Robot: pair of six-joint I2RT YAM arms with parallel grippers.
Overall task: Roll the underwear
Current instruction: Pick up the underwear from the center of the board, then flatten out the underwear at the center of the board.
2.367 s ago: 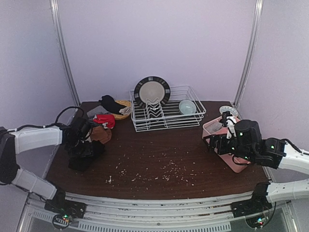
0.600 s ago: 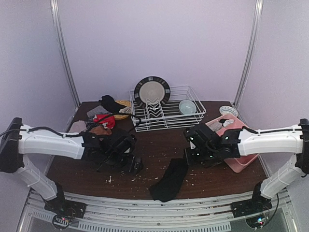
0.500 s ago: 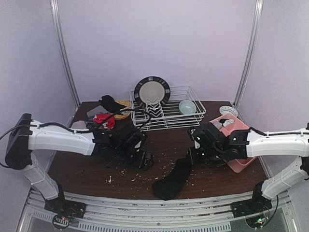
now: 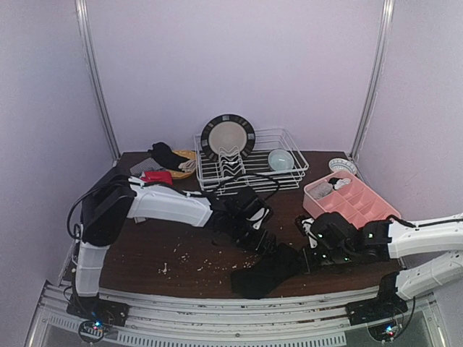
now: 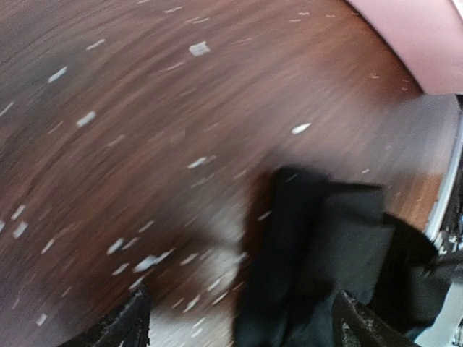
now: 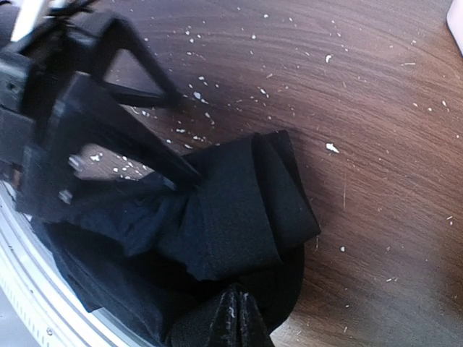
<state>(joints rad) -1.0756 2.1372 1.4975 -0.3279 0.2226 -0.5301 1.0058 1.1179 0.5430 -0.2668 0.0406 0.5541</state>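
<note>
A black underwear (image 4: 264, 273) lies crumpled near the table's front edge, and it shows folded over itself in the right wrist view (image 6: 239, 210). My right gripper (image 4: 304, 258) is shut on its right end; the fingertips (image 6: 239, 318) pinch black cloth between them. My left gripper (image 4: 264, 241) hangs open just behind and to the left of the cloth, its fingers (image 5: 130, 325) wide apart, with the underwear (image 5: 325, 253) under the right one. More underwear (image 4: 155, 175), red, black and grey, is piled at the back left.
A white wire dish rack (image 4: 289, 177) with a plate (image 4: 228, 136) and a bowl (image 4: 281, 159) stands at the back. A pink compartment tray (image 4: 354, 206) sits at the right. Pale crumbs dot the brown table (image 4: 145, 246). The table's metal front rail runs close under the cloth.
My left arm has swung right across the table to the black underwear. My right gripper has pulled the cloth's end down toward the front edge and has shut on it.
</note>
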